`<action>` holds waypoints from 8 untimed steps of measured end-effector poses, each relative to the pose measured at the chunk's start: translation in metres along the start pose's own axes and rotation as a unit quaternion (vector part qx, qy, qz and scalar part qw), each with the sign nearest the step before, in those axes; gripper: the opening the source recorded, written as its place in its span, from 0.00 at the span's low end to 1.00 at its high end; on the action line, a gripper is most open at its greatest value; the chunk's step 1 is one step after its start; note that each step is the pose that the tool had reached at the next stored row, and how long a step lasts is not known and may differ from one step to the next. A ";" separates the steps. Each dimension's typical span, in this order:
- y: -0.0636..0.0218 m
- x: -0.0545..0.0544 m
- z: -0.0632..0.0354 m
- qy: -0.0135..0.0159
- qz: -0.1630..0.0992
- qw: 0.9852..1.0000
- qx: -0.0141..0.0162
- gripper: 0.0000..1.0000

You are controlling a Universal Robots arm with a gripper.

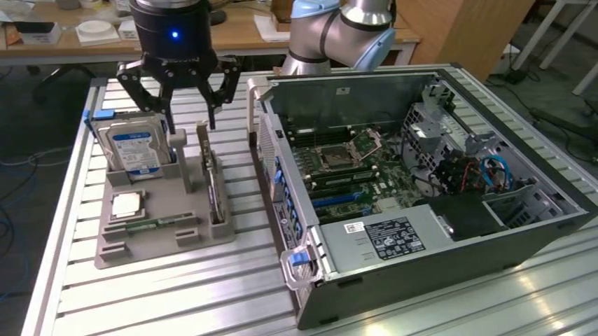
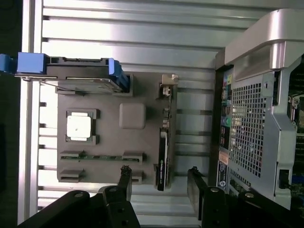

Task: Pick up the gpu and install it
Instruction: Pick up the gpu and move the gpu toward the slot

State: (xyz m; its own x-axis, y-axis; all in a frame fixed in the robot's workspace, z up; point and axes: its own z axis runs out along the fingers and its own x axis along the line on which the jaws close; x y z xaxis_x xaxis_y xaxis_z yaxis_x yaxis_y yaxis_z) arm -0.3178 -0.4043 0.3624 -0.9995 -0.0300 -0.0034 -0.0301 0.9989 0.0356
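The black pincer (image 1: 187, 116) is hovering wide open above the grey plastic holder tray (image 1: 150, 246) on the slatted aluminium bench (image 1: 159, 301), where the thin black gpu card (image 1: 216, 183) is standing on edge. Centring the fingers (image 2: 124, 181) squarely astride its top edge is looking wisest.

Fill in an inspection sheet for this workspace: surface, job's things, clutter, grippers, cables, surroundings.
Surface: slatted aluminium table, carrying a grey plastic holder.
Job's things: thin black gpu card upright on edge in the holder; open dark computer case beside it.
Clutter: silver hard drive, square processor chip, green memory stick, in the holder.
Grippers: black gripper open, empty, above the holder.
Cables: blue cables inside the case.
Surroundings: wooden desk behind.
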 end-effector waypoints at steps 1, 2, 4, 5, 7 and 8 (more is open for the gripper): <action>-0.0001 0.000 0.0018 0.000 0.000 1.000 0.000 0.59; -0.0003 0.000 0.0036 0.000 0.001 1.000 0.000 0.59; -0.0011 0.000 0.0072 0.000 0.005 1.000 0.000 0.59; -0.0014 0.000 0.0090 0.000 0.007 1.000 0.000 0.59; -0.0022 0.000 0.0127 0.000 0.011 1.000 0.000 0.59; -0.0028 0.000 0.0145 0.000 0.012 1.000 0.000 0.59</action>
State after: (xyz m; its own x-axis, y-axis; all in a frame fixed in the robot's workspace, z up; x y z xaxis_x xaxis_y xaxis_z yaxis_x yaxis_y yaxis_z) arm -0.3175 -0.4065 0.3478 -1.0000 -0.0051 -0.0035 -0.0052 0.9993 0.0358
